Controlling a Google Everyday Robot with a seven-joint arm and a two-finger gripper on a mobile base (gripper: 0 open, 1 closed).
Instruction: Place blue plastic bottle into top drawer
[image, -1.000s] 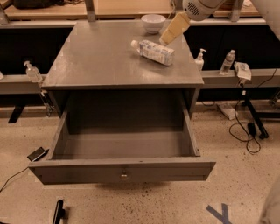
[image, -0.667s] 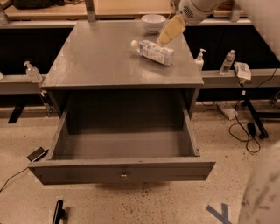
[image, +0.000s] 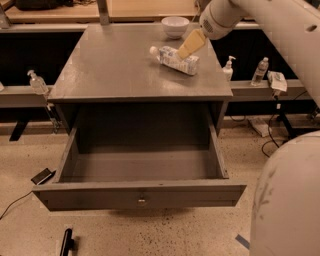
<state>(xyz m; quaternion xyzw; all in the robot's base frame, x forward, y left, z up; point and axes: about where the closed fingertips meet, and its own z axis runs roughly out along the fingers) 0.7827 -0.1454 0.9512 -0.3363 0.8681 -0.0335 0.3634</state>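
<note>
The blue plastic bottle (image: 176, 60) lies on its side on the grey cabinet top (image: 115, 65), toward the back right, its white cap pointing left. My gripper (image: 186, 49) reaches down from the upper right on the white arm (image: 235, 15). Its tan tip is at the bottle's upper right side, touching it or just above it. The top drawer (image: 140, 194) is pulled fully out below the cabinet top. Its round metal knob (image: 142, 201) is at the middle of the front panel, and nothing lies inside.
A white bowl (image: 175, 26) stands behind the bottle at the cabinet's back edge. Small clear bottles stand on side ledges at right (image: 260, 71) (image: 228, 67) and left (image: 37, 82). My white body (image: 287, 200) fills the lower right. Black items (image: 42, 176) and cables lie on the floor.
My gripper has come down and slightly left toward the bottle. More of my body shows at the right. The bottle and drawer have not moved.
</note>
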